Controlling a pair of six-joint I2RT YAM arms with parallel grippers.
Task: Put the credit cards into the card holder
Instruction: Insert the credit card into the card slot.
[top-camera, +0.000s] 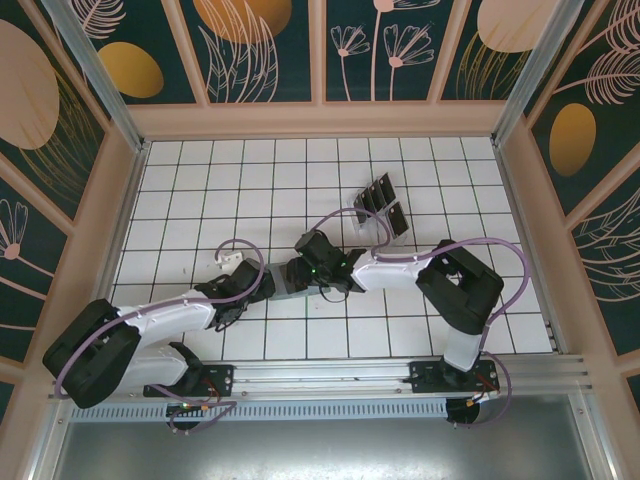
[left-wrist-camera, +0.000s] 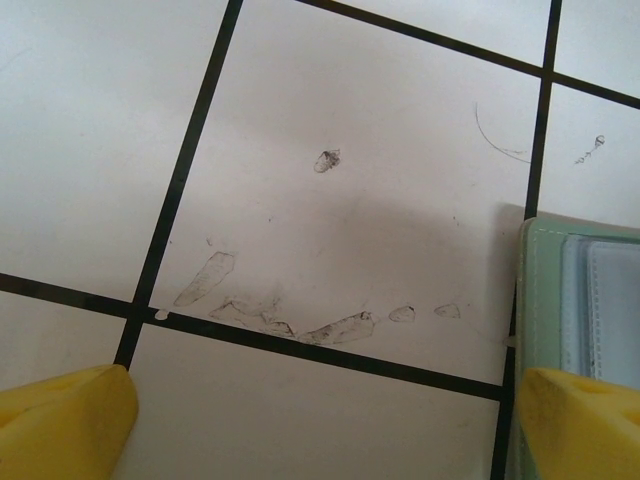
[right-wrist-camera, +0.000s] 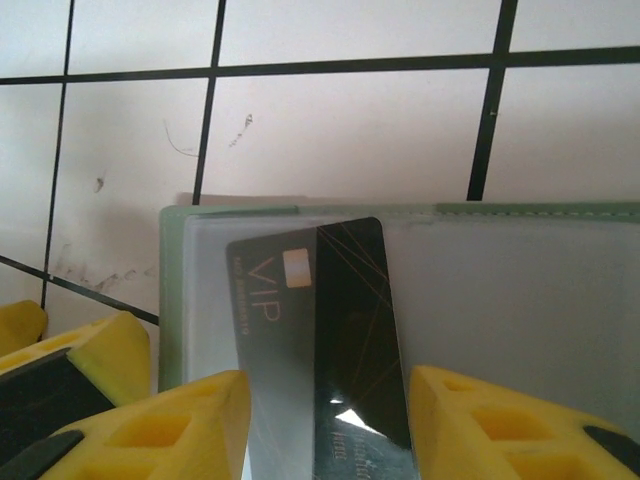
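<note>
Item: one black card (right-wrist-camera: 320, 330), marked VIP, being gripped across its width by the right pincer (right-wrist-camera: 322, 388). Its far end is reaching out ahead of the fingertips and tilting over the clear pocket of the green card holder (right-wrist-camera: 172, 300); whether the tip is already entering the pocket cannot be told. The holder is lying flat on the tiled table (right-wrist-camera: 340, 130), just beyond and beneath that pincer. The left pincer (left-wrist-camera: 325, 385) is standing spread and empty, with the holder's edge at its right-hand finger. Other cards (top-camera: 385, 205) are waiting well beyond the right pincer. Risk: the card is sitting skewed, so pushing could be jamming a corner against the rim, buckling the card or sliding the unpinned holder away.
</note>
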